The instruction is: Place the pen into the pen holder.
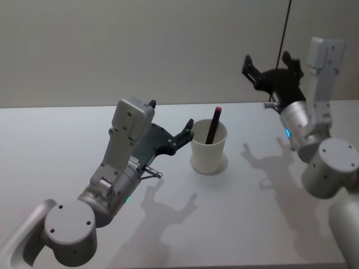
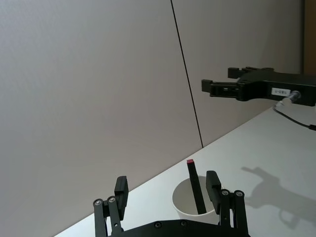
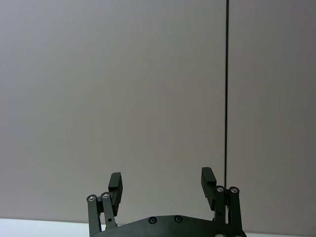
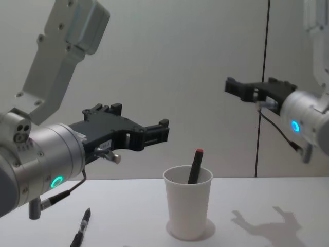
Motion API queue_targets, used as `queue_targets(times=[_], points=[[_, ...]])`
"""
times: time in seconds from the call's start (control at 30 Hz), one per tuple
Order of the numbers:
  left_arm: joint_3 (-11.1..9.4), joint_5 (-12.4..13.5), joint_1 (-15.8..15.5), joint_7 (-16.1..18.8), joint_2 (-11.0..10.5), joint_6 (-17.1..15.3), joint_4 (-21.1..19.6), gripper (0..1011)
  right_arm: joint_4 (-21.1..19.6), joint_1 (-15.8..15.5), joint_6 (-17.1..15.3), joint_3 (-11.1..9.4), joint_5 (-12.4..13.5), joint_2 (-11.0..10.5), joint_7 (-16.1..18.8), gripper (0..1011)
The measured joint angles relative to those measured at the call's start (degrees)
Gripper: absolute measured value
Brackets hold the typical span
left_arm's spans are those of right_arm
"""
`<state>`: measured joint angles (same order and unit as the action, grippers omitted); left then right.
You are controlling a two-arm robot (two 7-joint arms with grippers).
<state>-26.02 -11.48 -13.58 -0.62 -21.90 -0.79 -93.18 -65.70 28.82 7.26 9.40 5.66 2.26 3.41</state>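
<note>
L grip [image 1: 186, 132] wide open, empty | pen holder [image 1: 208, 154] w/ pen [image 1: 212, 126] just beside its tips | R grip [image 1: 267, 61] open, raised

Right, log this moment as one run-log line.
pen: in pen holder, leaning | left hand: open, empty, near holder | right hand: open, empty, raised

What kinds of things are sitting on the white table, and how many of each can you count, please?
Pens: 2, a black pen with a red tip standing in the cup and a dark pen lying flat on the white table
Cups: 1, a white paper cup with a rolled rim
Total: 3
</note>
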Motion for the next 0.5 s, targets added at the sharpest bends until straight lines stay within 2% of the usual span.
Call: queue_targets(times=[0.5], points=[[0.00,0.00,0.00,0.00,0.00,0.00,0.00,1004,-8.74,-8.10,-5.24,-1.66,-0.77,-3.23,-1.26,1001]])
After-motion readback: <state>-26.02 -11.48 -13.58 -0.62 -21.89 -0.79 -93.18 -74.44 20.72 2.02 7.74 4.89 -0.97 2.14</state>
